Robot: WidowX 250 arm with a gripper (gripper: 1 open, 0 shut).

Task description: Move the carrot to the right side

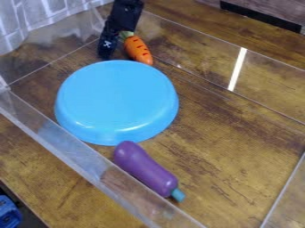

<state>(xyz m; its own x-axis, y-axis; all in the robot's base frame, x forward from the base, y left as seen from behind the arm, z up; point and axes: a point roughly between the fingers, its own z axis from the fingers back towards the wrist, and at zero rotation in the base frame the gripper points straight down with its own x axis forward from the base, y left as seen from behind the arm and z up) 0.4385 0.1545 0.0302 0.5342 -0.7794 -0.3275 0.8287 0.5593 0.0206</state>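
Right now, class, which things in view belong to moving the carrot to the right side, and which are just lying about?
For the job:
- toy carrot
- black gripper

Lying about:
- upturned blue plate
- purple toy eggplant
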